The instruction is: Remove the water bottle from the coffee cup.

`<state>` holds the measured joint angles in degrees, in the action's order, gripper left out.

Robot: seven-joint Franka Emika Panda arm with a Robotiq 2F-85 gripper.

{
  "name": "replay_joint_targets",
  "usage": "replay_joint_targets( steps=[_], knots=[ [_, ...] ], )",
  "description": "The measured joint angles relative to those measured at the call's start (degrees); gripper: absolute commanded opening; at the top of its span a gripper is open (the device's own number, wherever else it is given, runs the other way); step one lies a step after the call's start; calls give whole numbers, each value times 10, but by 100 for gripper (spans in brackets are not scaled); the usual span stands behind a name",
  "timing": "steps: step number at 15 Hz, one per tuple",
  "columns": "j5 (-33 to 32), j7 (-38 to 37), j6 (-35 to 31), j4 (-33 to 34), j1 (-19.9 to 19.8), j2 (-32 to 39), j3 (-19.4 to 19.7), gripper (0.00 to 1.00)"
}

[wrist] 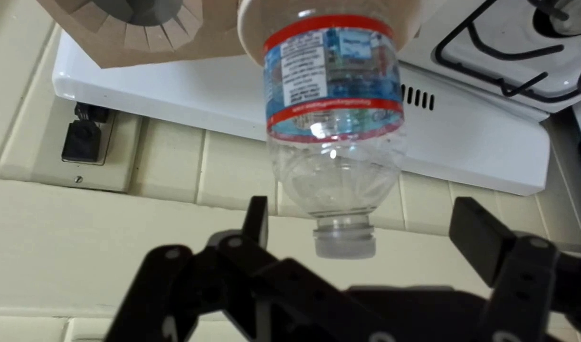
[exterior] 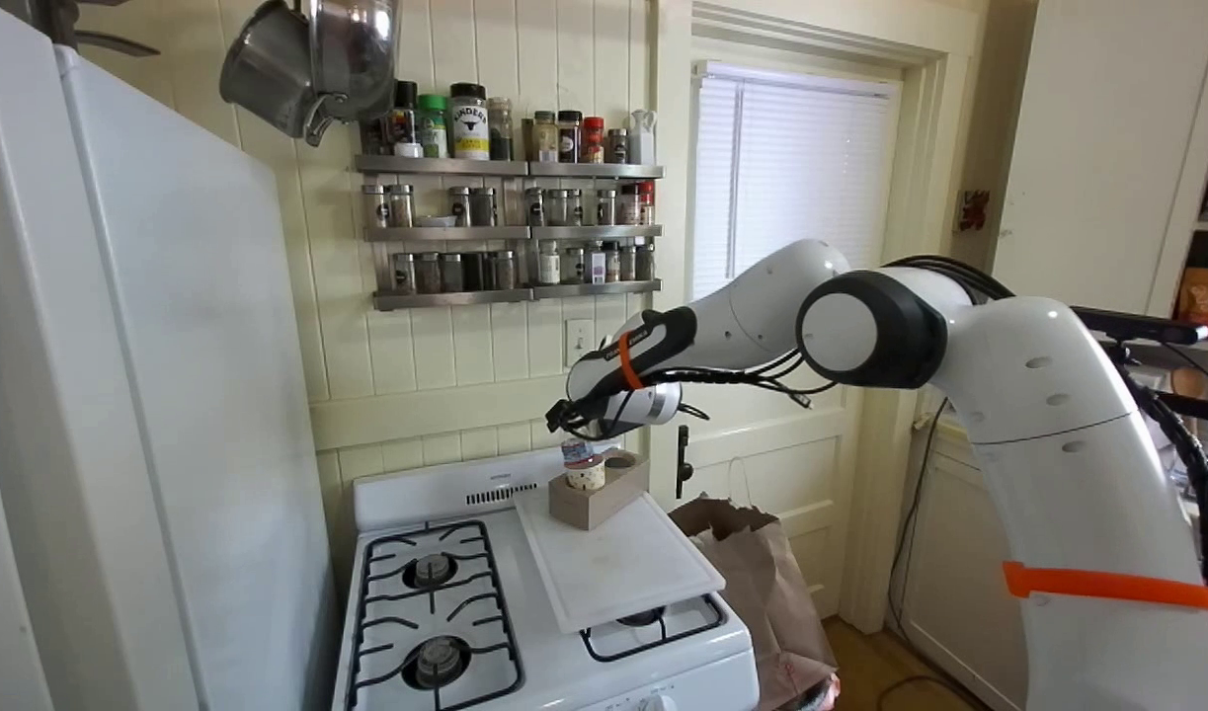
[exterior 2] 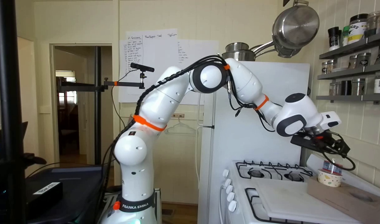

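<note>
A clear plastic water bottle [wrist: 335,71] with a blue and red label and a whitish cap stands upright in a speckled paper cup; the bottle also shows in both exterior views [exterior: 577,453] [exterior 2: 332,168]. The cup [exterior 2: 329,179] [exterior: 586,477] sits in one hole of a brown cardboard holder [exterior 2: 348,199] [exterior: 589,509]; its rim shows in the wrist view [wrist: 250,35]. My gripper [wrist: 361,221] is open above the bottle. In the wrist view the cap and neck appear between the fingertips, with a gap on both sides. The bottle's base is hidden inside the cup.
The holder stands on a white board [exterior: 623,573] laid over the right burners of a white stove [exterior: 515,632]. Black grates [exterior: 436,612] are at the left. The stove's back panel [wrist: 176,90] and wall are close behind. A paper bag [exterior: 762,592] stands beside the stove.
</note>
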<state>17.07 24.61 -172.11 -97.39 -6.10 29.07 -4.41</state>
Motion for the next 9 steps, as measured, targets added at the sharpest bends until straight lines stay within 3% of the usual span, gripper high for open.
replay_joint_targets(
  steps=[2,5,9],
  knots=[
    [0,6,-1,17,-7,15,-9,63],
    [0,15,-1,35,-17,30,-22,36],
    [0,18,-1,49,-26,38,-33,8]
  ],
)
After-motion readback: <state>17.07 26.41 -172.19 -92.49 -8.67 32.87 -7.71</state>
